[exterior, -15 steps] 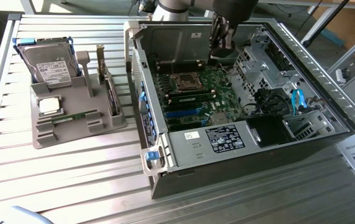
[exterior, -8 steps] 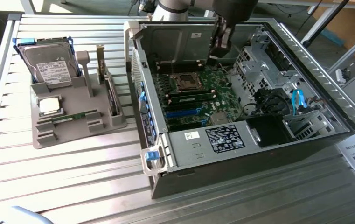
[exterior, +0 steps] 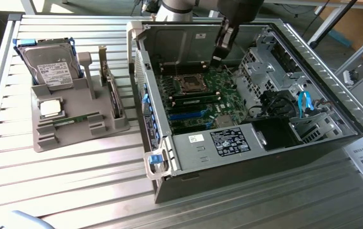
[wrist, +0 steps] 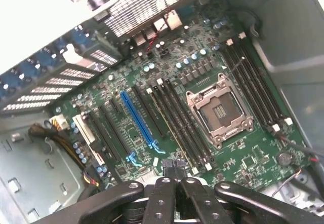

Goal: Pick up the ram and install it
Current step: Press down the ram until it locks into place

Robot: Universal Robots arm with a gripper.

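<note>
1. Exterior view: camera set high and off the arm, looking steeply down on the slatted metal table [exterior: 73, 181]. It stands far enough back to take in the whole open computer case [exterior: 245, 157], which lies toward the exterior view's right, and the grey parts holder [exterior: 73, 124] toward the exterior view's left.
2. Wrist view: camera on the wrist, above the open case, looking down past the gripper [wrist: 172, 176] onto the motherboard [wrist: 253, 158] from close by, at a slant to the board's edges.
3. Shared region: the motherboard [exterior: 197, 98] with its empty processor socket [exterior: 191, 86] [wrist: 218, 111], the blue expansion slot [wrist: 137, 118] [exterior: 184, 114] and the black memory slots [wrist: 174, 115].
</note>
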